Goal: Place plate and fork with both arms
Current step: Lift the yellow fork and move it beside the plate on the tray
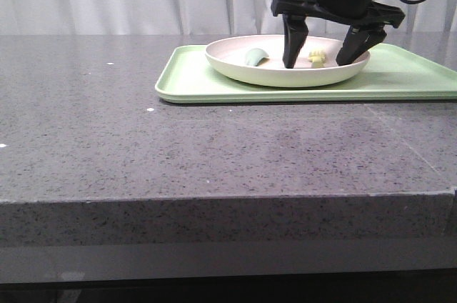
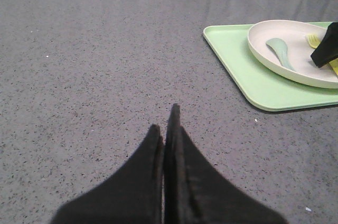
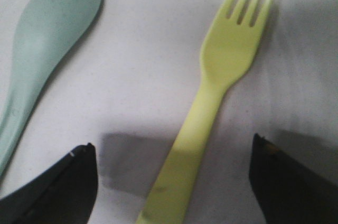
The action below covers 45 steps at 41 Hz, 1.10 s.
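The right gripper [image 1: 327, 56] stands open astride the fork [image 3: 211, 97], which appears light, thin and slippery, so grip mid-handle; the left gripper [image 2: 168, 123] is closed, empty.

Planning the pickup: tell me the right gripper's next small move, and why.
Probably close on the fork. The right gripper is open, low inside the plate, and the wrist view shows the fork's handle lying between its fingers, not yet touched. The spoon lies clear to one side.
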Each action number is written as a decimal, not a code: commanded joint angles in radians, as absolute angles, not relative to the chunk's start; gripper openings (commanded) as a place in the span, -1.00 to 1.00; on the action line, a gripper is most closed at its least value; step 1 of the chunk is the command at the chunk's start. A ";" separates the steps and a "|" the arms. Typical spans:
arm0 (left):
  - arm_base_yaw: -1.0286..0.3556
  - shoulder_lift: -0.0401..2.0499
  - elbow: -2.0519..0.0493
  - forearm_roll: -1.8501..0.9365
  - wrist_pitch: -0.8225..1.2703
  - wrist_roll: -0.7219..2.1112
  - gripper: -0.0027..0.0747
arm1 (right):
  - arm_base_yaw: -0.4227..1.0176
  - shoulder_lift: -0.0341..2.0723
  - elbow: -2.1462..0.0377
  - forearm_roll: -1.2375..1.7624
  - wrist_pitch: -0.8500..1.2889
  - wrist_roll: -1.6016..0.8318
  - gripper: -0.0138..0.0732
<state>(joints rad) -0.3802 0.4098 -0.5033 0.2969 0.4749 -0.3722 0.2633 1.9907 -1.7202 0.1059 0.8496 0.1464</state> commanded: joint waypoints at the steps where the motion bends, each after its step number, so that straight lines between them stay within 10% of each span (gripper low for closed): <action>1: -0.378 0.413 -0.531 0.303 0.394 -0.368 -0.98 | 0.261 1.948 -1.750 0.107 0.844 0.146 0.31; 15: -0.378 0.413 -0.531 0.303 0.394 -0.368 -0.98 | 0.260 1.948 -1.751 0.107 0.842 0.146 -0.56; 45: -0.378 0.413 -0.531 0.303 0.392 -0.368 -0.98 | 0.167 1.855 -1.889 0.101 0.917 0.146 -0.58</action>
